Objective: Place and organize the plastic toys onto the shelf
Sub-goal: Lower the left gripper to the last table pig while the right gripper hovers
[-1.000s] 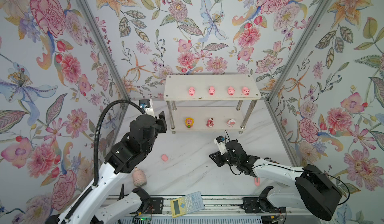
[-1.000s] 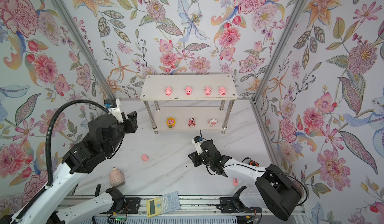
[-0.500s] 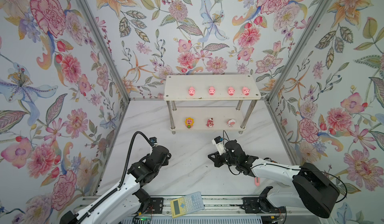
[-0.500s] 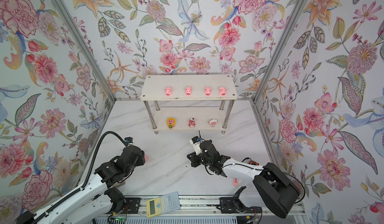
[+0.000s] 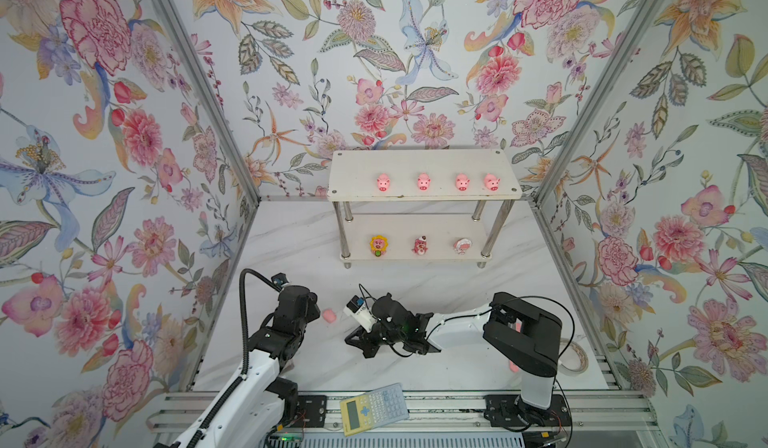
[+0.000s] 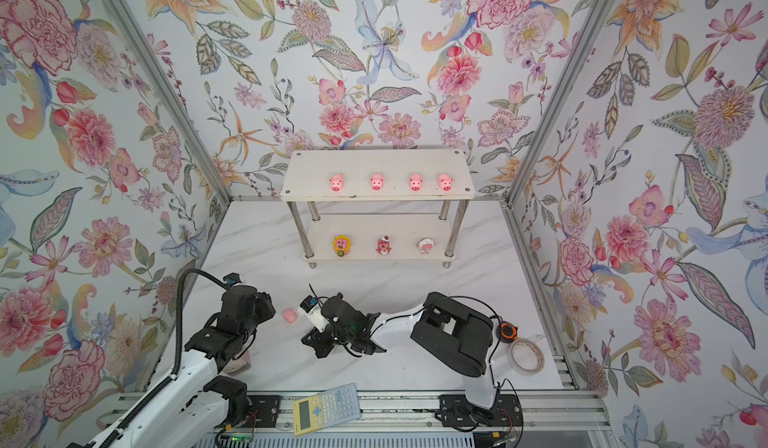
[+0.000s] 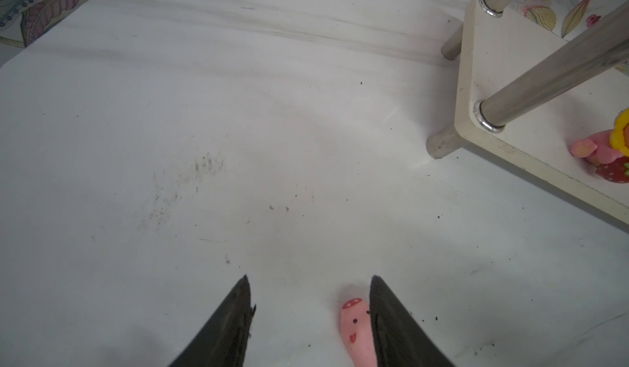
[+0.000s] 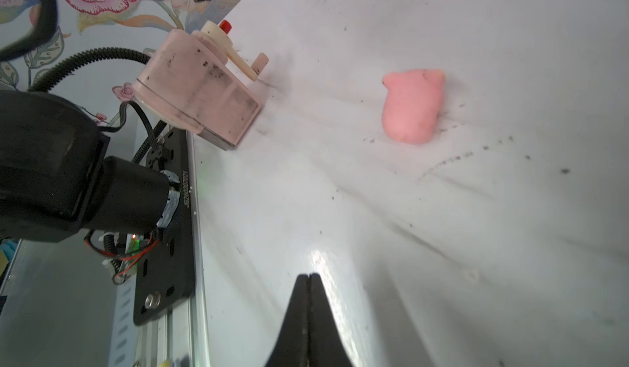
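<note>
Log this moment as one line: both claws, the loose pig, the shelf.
left claw: open, above and to the side of loose pig on table | right claw: shut, empty | shelf: four pigs top tier, three figures lower tier

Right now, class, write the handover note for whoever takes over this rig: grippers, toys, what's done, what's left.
Left gripper: open, above and to the side of the last pig on the table, not yet gripping.
Right gripper: shut, empty.
Shelf: four pigs on top tier; yellow-maned figure, bear, round figure on lower tier.
Done: seven placed.
To do: grip the last pig and shelve it, probably on top.
</note>
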